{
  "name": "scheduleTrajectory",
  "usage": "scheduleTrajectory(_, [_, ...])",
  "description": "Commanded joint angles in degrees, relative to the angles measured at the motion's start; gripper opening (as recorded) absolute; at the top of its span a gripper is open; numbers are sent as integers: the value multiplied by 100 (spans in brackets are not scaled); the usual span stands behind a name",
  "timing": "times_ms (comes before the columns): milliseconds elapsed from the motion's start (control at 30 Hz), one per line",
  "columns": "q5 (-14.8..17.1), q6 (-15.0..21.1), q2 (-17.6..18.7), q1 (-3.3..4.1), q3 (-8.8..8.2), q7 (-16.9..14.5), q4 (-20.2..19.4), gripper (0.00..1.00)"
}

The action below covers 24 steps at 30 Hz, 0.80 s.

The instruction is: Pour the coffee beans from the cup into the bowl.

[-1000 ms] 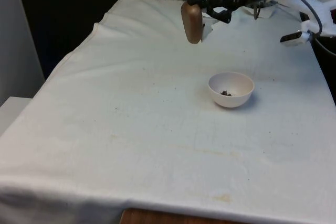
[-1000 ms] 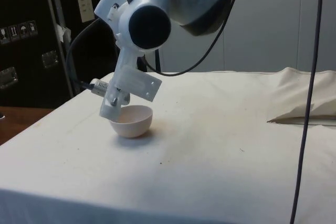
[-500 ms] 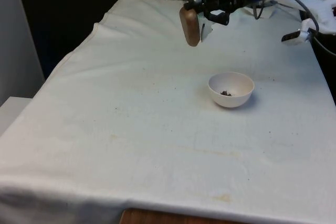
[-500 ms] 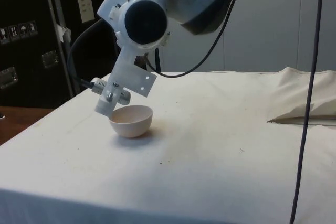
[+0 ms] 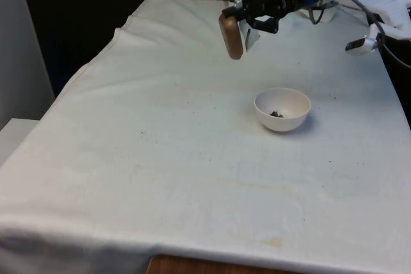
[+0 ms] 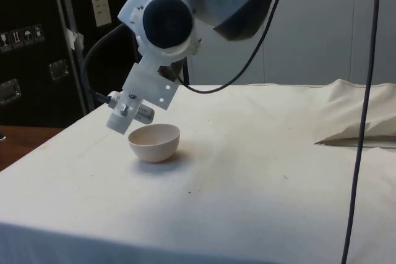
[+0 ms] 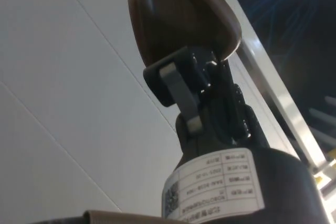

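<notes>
A brown cup point(image 5: 231, 35) hangs in the air above the white cloth, toward the table's far end. My black gripper point(image 5: 244, 24) is shut on it, and the cup hangs tilted from the fingers. The white bowl point(image 5: 282, 109) stands on the cloth nearer the camera and to the front view's right of the cup, apart from it. A small cluster of dark coffee beans point(image 5: 276, 113) lies in its bottom. In the side view the bowl point(image 6: 154, 142) sits just below the arm's wrist. In the wrist view the fingers point(image 7: 181, 85) clamp the cup point(image 7: 173, 9) at its rim.
The white cloth point(image 5: 160, 158) covers the table, with a few dark specks scattered around the bowl. A bunched fold of cloth point(image 6: 362, 122) lies at the side view's right. A black cable point(image 6: 365, 122) hangs down there.
The gripper with the cup has drifted slightly to the front view's left, away from the bowl, and the wrist has turned a little. The bowl has stayed put.
</notes>
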Motion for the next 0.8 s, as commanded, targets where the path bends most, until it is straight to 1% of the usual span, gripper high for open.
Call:
scheduleTrajectory(0, [86, 120, -29, -40, 6, -63, -6, 0])
scheduleTrajectory(133, [201, 189, -23, -40, -29, -52, 0, 0])
scheduleTrajectory(167, [143, 86, 0, 0, -40, 0, 6, 0])
scheduleTrajectory(200, [229, 206, -23, -40, -34, -46, 0, 0])
scheduleTrajectory(400, [430, 327, -11, -40, -92, -40, 11, 0])
scheduleTrajectory(433, [378, 235, 0, 0, -103, 6, 11, 0])
scheduleTrajectory(467, [435, 281, 0, 0, -120, 6, 17, 0])
scheduleTrajectory(500, [510, 384, -11, -40, -115, -40, 17, 0])
scheduleTrajectory(600, [573, 470, -17, -52, -149, -34, 17, 0])
scheduleTrajectory(700, [665, 602, -34, -52, -218, -29, 11, 0])
scheduleTrajectory(733, [590, 435, 0, 0, -201, 11, 29, 0])
scheduleTrajectory(767, [665, 602, -34, -52, -218, -29, 11, 0])
